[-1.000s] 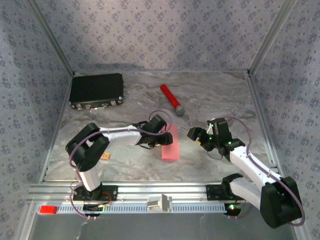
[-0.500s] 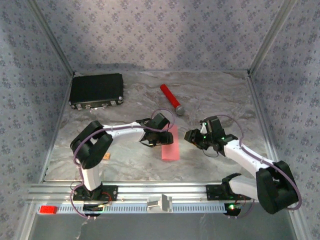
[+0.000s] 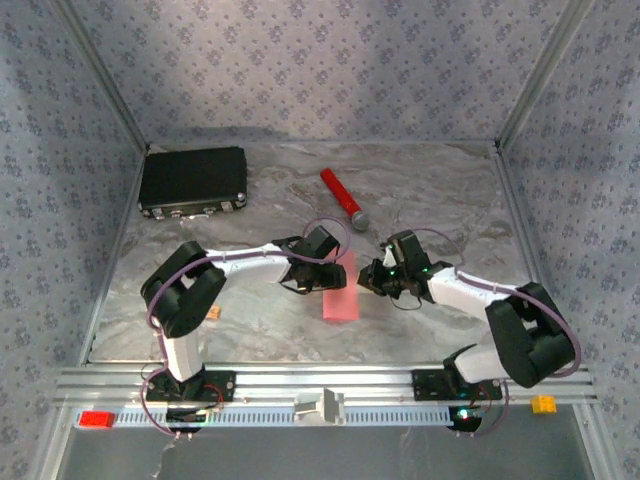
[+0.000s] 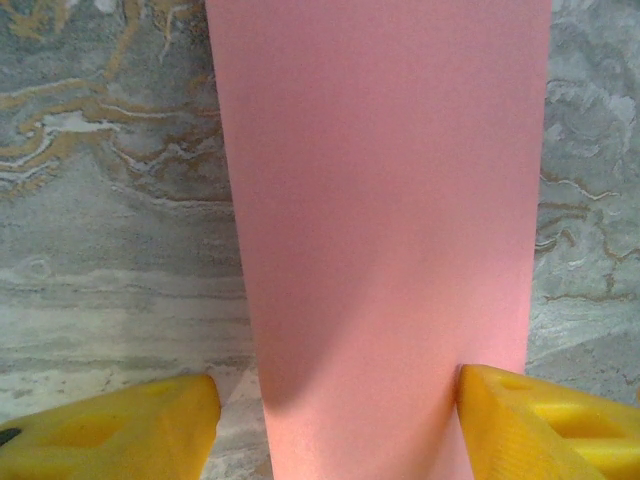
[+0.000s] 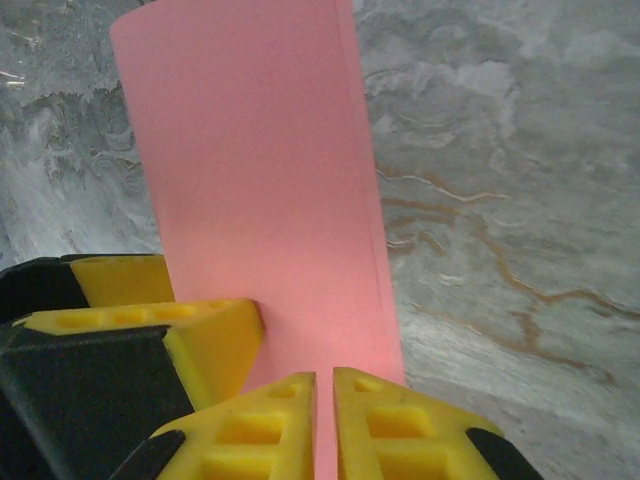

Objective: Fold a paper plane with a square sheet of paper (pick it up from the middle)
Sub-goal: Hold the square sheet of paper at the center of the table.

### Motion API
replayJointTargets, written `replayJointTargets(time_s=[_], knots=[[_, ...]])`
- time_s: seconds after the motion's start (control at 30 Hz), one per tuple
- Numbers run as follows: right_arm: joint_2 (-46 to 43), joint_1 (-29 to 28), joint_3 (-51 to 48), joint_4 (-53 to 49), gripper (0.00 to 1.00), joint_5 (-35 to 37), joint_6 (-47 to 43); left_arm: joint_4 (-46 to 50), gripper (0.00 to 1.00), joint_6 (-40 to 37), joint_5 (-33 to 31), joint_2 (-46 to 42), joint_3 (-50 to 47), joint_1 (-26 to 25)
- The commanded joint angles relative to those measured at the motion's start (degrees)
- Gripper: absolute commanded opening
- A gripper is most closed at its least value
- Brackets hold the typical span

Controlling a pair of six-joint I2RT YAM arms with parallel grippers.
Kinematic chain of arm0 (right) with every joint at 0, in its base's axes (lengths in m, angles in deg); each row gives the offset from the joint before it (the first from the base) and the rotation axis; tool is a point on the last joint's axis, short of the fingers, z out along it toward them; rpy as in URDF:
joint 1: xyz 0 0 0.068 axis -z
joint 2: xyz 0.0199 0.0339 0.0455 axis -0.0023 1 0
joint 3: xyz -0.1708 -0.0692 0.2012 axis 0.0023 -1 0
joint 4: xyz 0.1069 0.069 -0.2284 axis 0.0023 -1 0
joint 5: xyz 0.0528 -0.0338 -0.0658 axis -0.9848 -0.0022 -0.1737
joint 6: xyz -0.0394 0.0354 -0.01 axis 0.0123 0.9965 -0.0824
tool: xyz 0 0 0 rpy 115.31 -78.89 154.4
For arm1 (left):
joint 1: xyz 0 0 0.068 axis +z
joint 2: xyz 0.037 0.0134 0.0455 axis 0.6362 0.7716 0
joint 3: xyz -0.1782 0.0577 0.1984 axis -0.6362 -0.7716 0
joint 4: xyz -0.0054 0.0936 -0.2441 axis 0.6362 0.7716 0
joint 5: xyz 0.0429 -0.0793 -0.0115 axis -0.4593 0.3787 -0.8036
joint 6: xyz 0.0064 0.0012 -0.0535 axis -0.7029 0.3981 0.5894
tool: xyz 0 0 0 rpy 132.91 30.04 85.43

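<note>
Paper (image 3: 340, 292): a folded strip at the middle of the counter (image 3: 430, 200), long axis running 12 to 6 in the top view.

Left fingers (image 4: 120, 430): spread, straddling the strip's 9 o'clock edge toward its 11 o'clock part.

Right fingers (image 5: 260, 430): pressed almost together at the strip's 3 o'clock edge. Whether they have caught paper cannot be told.

Judgement: both arms are at the strip, and the next fold turns on that long axis.

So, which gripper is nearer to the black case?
Left. The left gripper straddles the pink paper's left edge, near right of the black case; the right gripper is farther right, at the paper's right side.
</note>
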State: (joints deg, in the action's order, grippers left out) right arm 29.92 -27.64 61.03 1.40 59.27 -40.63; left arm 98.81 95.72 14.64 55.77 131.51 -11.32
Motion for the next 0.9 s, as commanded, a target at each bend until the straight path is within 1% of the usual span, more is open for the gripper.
replayJointTargets(time_s=[0.0,0.13,0.3,0.43,0.57,0.73,0.87], knots=[[2.6,-0.9,1.6,3.0,0.11,-1.8,1.3,0.0,0.67,-1.0,0.0,5.3,-1.4,-0.9],[5.2,-1.6,2.2,4.6,0.08,-1.7,1.5,-0.3,0.67,-0.8,-0.1,5.3,-1.5,-0.9],[7.7,-2.1,2.9,6.5,0.06,-3.9,1.2,-0.5,0.67,-0.8,-0.1,5.4,-1.5,-1.1],[9.6,-1.9,2.9,5.8,0.06,-3.1,0.6,-0.6,0.67,-0.8,-0.2,5.3,-1.5,-1.1],[11.8,-2.0,1.7,5.3,0.03,-2.0,1.2,-1.2,0.67,-0.9,-0.3,4.4,-1.8,-1.2],[11.9,-2.2,-0.2,4.8,0.01,0.1,2.3,-3.4,0.68,-0.1,-0.2,-0.4,-2.9,-1.1],[10.9,-2.0,0.0,2.9,0.01,1.2,1.8,-7.3,0.69,0.9,0.4,-5.4,-5.3,-0.7]])
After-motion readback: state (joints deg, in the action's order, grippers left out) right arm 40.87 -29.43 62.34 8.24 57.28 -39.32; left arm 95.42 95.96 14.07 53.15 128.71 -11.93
